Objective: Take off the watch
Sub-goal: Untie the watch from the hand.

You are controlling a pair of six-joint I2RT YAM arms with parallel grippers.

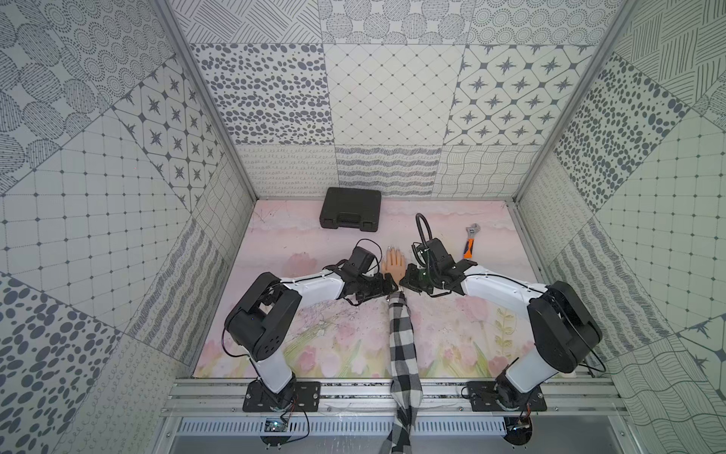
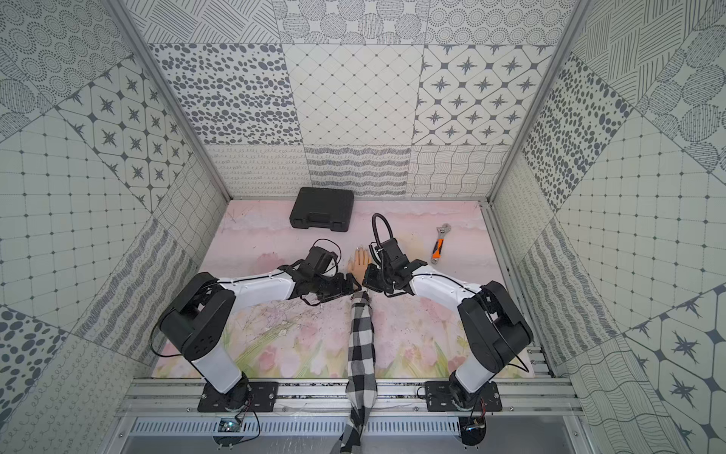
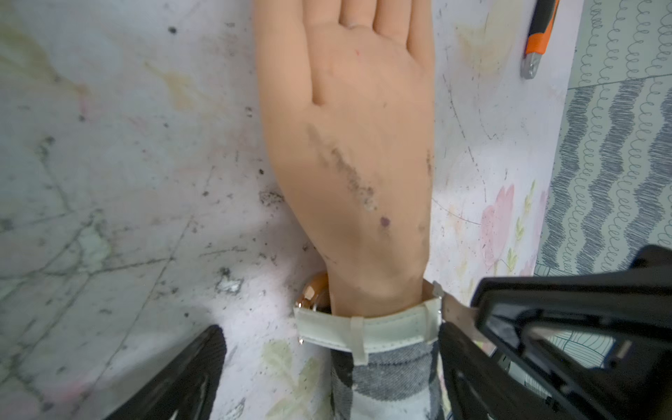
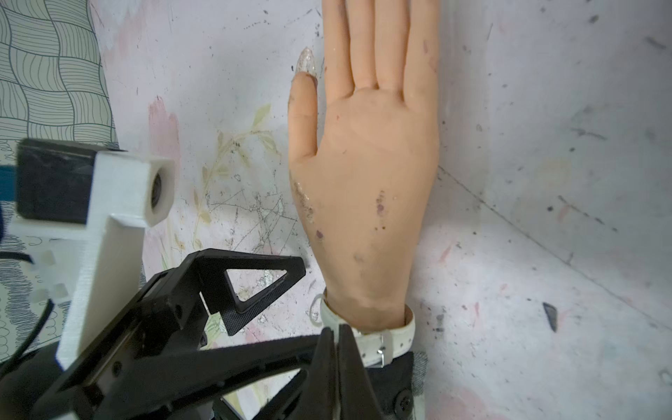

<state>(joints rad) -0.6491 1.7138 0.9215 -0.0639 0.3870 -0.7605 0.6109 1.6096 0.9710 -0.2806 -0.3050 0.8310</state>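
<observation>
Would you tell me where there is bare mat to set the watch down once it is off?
Free: the mat between the black case and the left arm; the near stretch either side of the checked sleeve, inside both arms. Crowded: the wrist, where the left gripper and right gripper flank the watch.

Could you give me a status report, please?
Left gripper open, straddling wrist. Right gripper shut at strap. Watch on mannequin hand. Checked sleeve abuts strap.
</observation>
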